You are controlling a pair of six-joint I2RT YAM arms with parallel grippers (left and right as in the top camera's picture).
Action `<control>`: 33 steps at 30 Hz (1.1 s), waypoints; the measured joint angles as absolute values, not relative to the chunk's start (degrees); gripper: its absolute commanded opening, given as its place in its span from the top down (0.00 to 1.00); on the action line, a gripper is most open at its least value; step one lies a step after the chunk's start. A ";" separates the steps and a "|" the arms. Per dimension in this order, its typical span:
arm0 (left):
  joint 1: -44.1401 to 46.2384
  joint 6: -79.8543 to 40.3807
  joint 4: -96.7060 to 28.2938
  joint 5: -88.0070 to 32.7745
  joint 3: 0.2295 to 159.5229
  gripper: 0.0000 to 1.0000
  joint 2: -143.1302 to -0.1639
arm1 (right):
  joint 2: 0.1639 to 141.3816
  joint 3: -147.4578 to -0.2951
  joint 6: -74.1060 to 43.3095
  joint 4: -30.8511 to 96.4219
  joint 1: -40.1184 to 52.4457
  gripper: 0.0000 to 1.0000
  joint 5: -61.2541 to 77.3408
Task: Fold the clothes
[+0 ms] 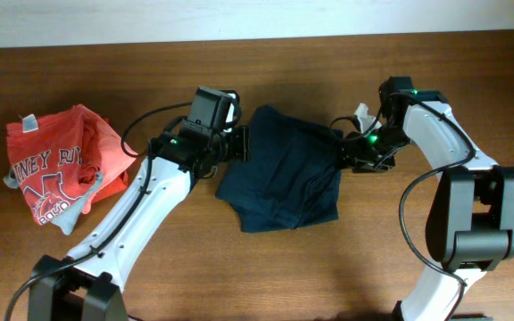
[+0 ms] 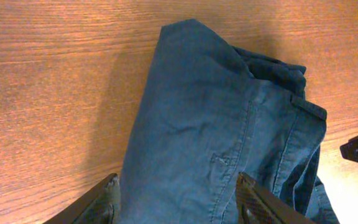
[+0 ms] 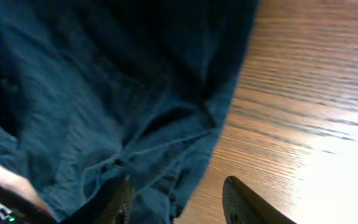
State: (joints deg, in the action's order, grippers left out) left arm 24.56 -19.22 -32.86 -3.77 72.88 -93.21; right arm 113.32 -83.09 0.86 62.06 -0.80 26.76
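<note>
Cloth is what they're dealing with: the navy shorts (image 1: 284, 169) lie rumpled in the middle of the overhead frame on the wooden table (image 1: 418, 62), well apart from a red printed T-shirt (image 1: 56, 165) bunched at the left. The left gripper (image 1: 242, 143) sits at the shorts' upper left edge. In its wrist view the fingers (image 2: 107, 202) are spread wide, straddling a broad stretch of fabric without pinching it. The right gripper (image 1: 348, 153) is at the upper right edge, its fingers (image 3: 241, 202) likewise parted, with the edge of the cloth lying between them and nothing clamped.

To my eye the shorts will handle as light, limp and floppy. They'll sag and bunch wherever they aren't supported, and a pinch in the middle would only drag up a peak. The stitched seams, waistband and hems look thicker, so I'd say the corners along those edges give the firmest hold, one on each side, taking all layers together.
</note>
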 measured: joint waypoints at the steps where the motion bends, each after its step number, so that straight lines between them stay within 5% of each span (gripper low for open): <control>1: 24.56 -19.22 -32.86 -3.77 72.88 0.41 -93.21 | 113.38 -83.09 0.86 61.84 -0.73 0.46 27.20; 13: 24.56 -19.22 -33.10 -3.77 72.88 0.41 -93.21 | 115.48 -83.09 -2.09 57.89 2.15 0.38 29.08; 33: 24.56 -19.22 -33.26 -3.77 72.88 0.41 -93.21 | 116.22 -78.17 -11.49 48.99 5.30 0.40 29.06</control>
